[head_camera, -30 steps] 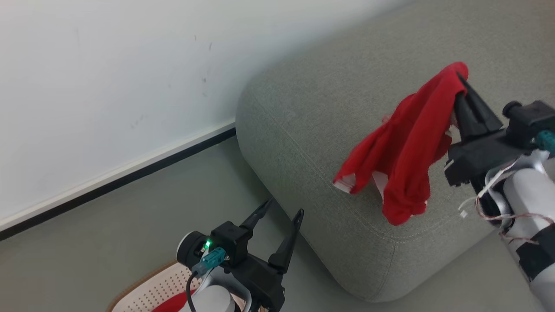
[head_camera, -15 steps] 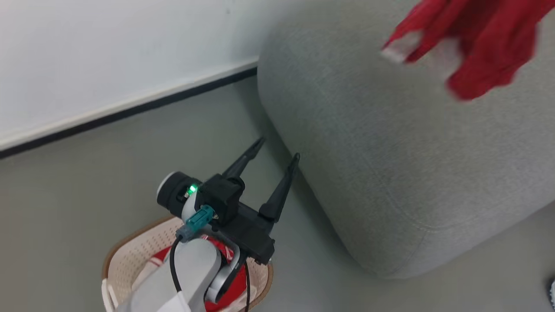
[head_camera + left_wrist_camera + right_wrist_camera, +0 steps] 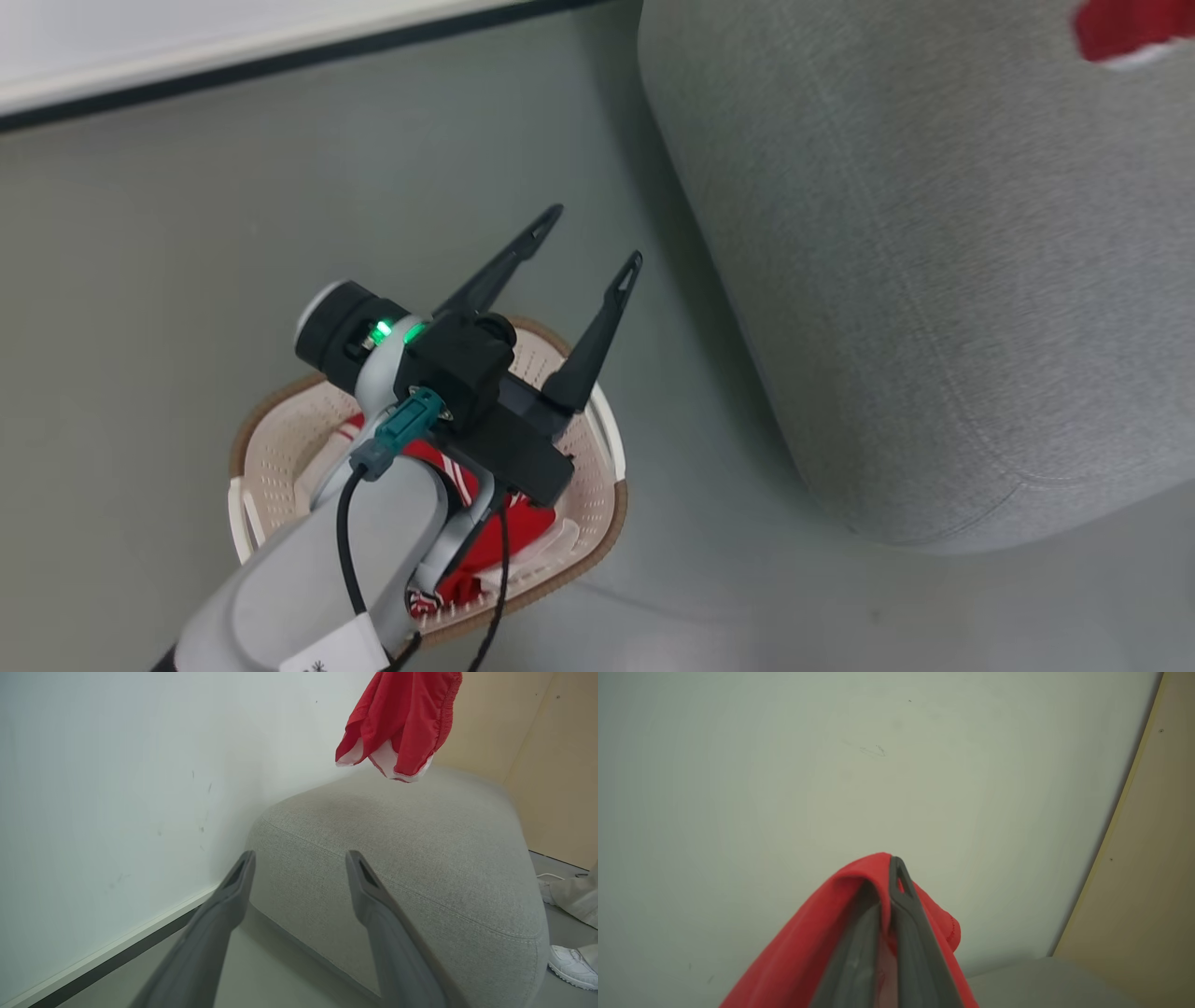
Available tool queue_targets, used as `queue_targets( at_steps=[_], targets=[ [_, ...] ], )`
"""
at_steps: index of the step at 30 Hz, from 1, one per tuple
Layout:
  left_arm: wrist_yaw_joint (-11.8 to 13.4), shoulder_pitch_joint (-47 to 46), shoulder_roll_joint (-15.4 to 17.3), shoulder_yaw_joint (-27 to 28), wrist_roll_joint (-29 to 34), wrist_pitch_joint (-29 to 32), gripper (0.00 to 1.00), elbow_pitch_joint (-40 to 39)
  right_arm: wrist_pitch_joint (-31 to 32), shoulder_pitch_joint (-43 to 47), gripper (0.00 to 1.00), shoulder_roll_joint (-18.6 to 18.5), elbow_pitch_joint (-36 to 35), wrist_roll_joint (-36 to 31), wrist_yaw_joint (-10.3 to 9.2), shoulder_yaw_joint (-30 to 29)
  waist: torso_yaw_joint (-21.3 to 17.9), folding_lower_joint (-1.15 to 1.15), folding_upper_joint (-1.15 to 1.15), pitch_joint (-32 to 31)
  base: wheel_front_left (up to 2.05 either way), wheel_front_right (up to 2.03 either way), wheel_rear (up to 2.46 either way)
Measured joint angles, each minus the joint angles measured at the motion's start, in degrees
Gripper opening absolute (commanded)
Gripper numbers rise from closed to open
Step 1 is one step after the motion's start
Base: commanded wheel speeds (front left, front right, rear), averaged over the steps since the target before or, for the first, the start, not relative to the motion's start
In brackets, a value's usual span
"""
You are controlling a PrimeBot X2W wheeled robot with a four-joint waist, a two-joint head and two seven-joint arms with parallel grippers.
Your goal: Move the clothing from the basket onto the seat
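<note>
The right gripper (image 3: 893, 870), clamped on a red garment (image 3: 397, 718) hanging clear above the seat (image 3: 397, 868), ought to have lowered it well inside the rounded edge before letting go, while the left gripper (image 3: 593, 236) hovered wide open and empty over the basket (image 3: 607, 537) with more clothing (image 3: 509, 527) in it.

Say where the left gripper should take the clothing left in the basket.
Probably a bunched red fold of the clothing near the heap's middle, from straight above: the basket walls ring it, leaving just the top open. The left gripper is open.
</note>
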Motion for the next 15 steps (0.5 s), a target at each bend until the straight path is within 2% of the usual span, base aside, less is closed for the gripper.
queue_targets(
  at_steps=[7,15],
  targets=[
    [0.25,-1.83,3.18,1.33,1.83,1.76,1.00,-2.23,-1.79,-1.02,0.00,0.69,5.64,0.02,-1.02,-1.04,1.12,0.00,0.00,5.70,0.00,0.00,0.00],
    [0.68,-2.20,4.38,1.51,2.40,3.55,1.00,-3.46,-5.09,-2.09,0.00,5.16,9.83,-1.46,-0.90,1.51,0.09,0.00,0.00,10.22,0.00,0.00,0.00]
  ],
)
